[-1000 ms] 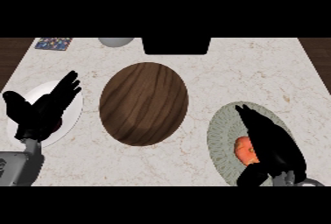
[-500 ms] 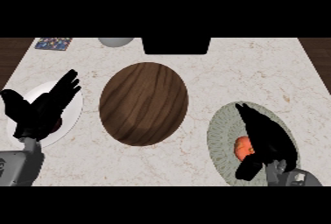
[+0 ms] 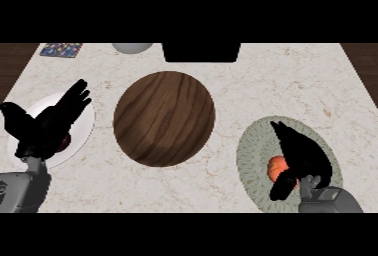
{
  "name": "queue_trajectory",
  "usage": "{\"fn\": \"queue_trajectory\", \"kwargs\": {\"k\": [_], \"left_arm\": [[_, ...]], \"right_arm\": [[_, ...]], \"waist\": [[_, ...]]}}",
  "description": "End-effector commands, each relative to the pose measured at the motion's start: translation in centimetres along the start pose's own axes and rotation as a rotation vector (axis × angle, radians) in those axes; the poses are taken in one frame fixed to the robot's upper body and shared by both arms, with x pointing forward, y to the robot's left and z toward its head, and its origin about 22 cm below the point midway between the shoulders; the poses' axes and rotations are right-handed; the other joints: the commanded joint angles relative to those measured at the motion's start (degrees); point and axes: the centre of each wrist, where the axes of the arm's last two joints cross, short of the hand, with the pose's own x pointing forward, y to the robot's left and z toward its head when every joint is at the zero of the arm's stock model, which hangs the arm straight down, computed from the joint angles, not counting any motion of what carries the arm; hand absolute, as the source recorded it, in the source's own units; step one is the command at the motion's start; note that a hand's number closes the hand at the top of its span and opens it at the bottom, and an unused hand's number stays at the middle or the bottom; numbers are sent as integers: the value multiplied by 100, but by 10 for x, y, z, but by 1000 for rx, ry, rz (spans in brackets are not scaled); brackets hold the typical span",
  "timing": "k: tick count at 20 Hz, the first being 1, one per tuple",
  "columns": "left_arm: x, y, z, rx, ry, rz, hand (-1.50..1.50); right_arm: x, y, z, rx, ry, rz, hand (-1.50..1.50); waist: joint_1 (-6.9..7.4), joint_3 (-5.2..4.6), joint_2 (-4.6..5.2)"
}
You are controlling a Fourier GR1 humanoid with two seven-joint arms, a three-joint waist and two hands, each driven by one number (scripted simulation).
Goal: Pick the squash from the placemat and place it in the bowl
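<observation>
Lowered further, right hand [image 3: 299, 155] curls around the orange squash [image 3: 275, 167] — on the placemat [image 3: 251, 155].

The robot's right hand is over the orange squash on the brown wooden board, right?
Not quite. The head view shows the right hand over the orange squash, but the squash lies on the pale round placemat, not on the brown wooden board.

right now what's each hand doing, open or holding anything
left hand: open, fingers up, resting over the white bowl, holding nothing
right hand: over the squash on the placemat; grip cannot be told
</observation>
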Motion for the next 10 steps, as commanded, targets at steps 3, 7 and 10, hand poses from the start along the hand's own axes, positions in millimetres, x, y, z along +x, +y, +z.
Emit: {"fn": "queue_trajectory", "kwargs": {"k": [3,7,10], "left_arm": [[8,-7,6,8,-18,-6,0],[4,15,12,-6,3,2,0],[22,2,6,-7,0,6,0]], "right_arm": [[2,27,-20,12,35,4,-150],[9,40,-42,11,42,-10,-150],[-13,34,-48,28,50,-8,-150]], "waist": [[9,1,1],[38,1,7],[4,1,2]]}}
